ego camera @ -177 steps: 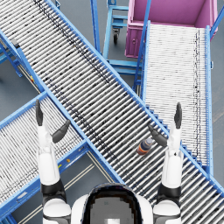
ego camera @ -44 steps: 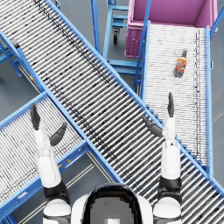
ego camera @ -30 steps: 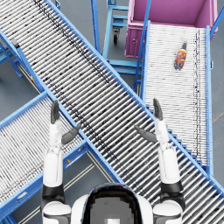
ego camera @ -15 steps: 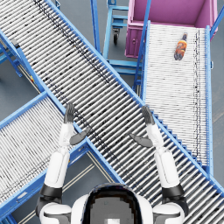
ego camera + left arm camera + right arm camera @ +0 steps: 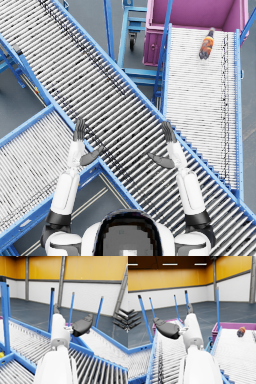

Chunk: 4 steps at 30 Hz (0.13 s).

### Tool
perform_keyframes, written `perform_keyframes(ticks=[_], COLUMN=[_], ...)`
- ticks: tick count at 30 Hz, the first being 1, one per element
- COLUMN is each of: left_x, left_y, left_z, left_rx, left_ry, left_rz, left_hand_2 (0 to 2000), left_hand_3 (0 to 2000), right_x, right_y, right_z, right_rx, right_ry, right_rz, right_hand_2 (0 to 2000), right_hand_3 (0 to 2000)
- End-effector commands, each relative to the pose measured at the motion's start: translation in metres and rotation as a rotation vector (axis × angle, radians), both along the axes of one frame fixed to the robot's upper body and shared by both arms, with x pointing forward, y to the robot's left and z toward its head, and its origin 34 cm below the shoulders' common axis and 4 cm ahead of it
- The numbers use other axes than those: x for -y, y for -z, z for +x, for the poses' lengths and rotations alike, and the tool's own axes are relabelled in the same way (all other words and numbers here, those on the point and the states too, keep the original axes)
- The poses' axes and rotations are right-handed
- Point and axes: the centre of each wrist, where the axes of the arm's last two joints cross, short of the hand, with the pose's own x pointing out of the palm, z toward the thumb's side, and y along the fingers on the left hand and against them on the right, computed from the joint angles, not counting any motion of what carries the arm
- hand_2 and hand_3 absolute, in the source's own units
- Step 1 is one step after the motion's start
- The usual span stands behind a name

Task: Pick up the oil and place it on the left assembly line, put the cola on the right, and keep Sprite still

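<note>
1 cola (image 5: 207, 44) farther up right line (image 5: 200, 125); left hand (image 5: 81, 146), right hand (image 5: 169, 148) empty.

bottle (image 5: 207, 44) label illegible, purple bin (image 5: 200, 12) cropped

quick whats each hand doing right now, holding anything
Left hand: open, holding nothing.
Right hand: open, holding nothing.

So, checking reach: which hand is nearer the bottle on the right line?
Right. The right hand is down-left of the bottle; the left hand lies farther left.
</note>
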Motion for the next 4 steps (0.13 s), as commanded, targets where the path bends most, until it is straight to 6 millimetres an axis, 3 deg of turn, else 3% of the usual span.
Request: perform_keyframes(ticks=[1,4], left_x=[0.0000,0.0000], left_y=[0.0000,0.0000], left_z=[0.0000,0.0000], left_rx=[0.000,0.000], left_ry=[0.000,0.000], left_rz=[0.000,0.000], left_hand_2=[0,0], left_hand_3=[0,0], right_x=[0.0000,0.0000], right_y=[0.0000,0.0000], right_z=[0.0000,0.0000], right_rx=[0.000,0.000], right_ry=[0.000,0.000], right_rz=[0.000,0.000], right_hand_2=[0,0], right_hand_3=[0,0])
